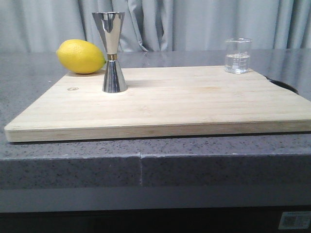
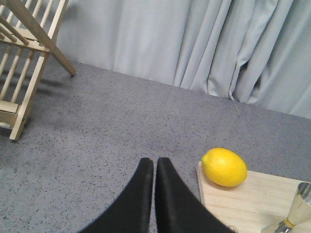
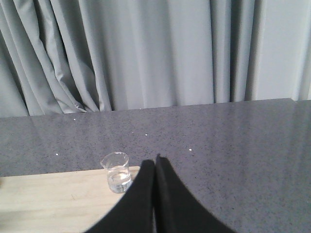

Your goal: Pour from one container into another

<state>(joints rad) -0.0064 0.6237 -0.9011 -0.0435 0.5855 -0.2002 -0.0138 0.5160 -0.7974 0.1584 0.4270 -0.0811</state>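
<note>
A small clear glass beaker (image 1: 238,56) with white marks stands upright at the far right corner of the wooden board (image 1: 194,102), with clear liquid in its lower part. In the right wrist view the beaker (image 3: 116,173) sits just beside my right gripper (image 3: 154,162), which is shut and empty, apart from the glass. The tall steel jigger (image 1: 112,52) with a gold waist band stands upright on the board's left part. Its edge (image 2: 299,211) shows in the left wrist view. My left gripper (image 2: 155,162) is shut and empty over the grey counter, left of the board.
A yellow lemon (image 1: 80,56) rests at the board's far left corner, close behind the jigger. A wooden rack (image 2: 26,58) stands on the grey counter (image 1: 39,155) further left. Grey curtains (image 1: 194,24) hang behind. A thin black object (image 1: 284,85) lies beside the board's right edge.
</note>
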